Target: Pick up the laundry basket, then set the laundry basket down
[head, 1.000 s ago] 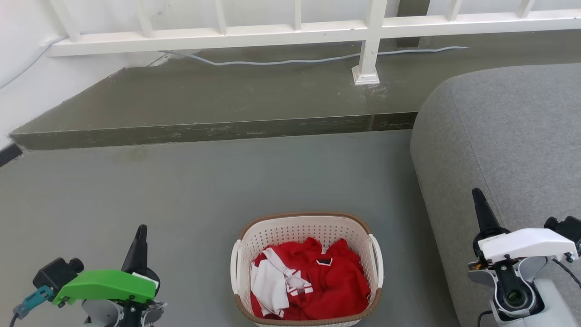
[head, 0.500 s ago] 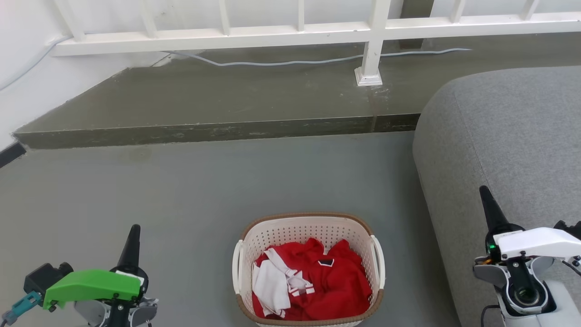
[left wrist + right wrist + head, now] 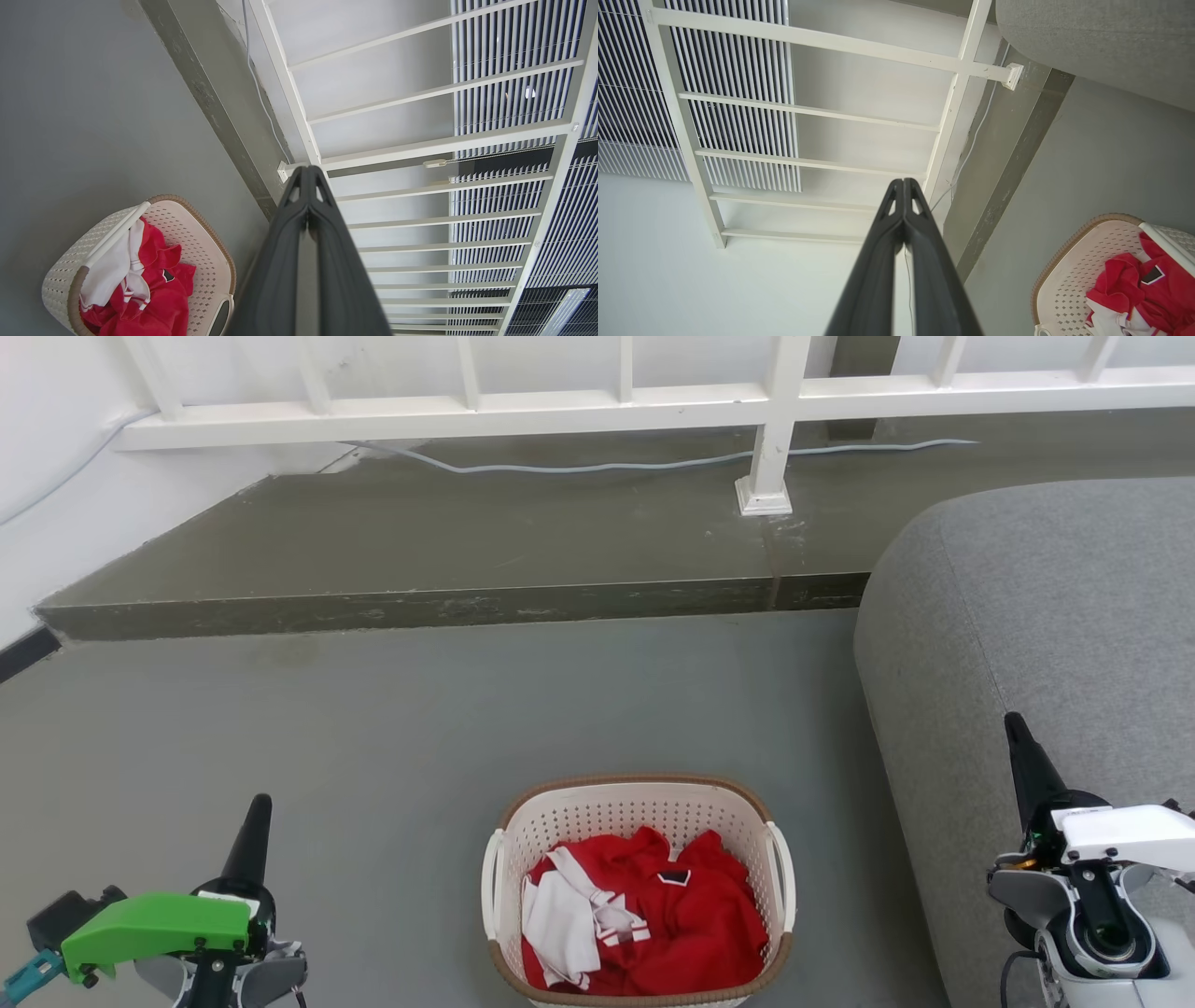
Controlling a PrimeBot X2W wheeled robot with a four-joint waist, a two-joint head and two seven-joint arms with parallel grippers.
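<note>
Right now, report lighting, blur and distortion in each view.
Head view: soft, even daylight, sharp; the laundry basket casts hardly any shadow. Left wrist view: tilted scene, the left fingers loom large. Right wrist view: the white wall is bright, nearly featureless.

Soft, even daylight fills all 3 views, bright and without hard shadows. In the head view the white railing (image 3: pixel 597 406) and wall (image 3: pixel 47 504) are close to blown out. The step (image 3: pixel 448 611) shows a dark front face, and faint shade lies on the floor (image 3: pixel 822 728) beside the sofa (image 3: pixel 1046 616). Focus there is crisp. In both wrist views wide-angle stretch splays the rails toward the edges. The left gripper (image 3: pixel 307 170) and right gripper (image 3: pixel 903 183) loom dark, slightly soft near the lens.
</note>
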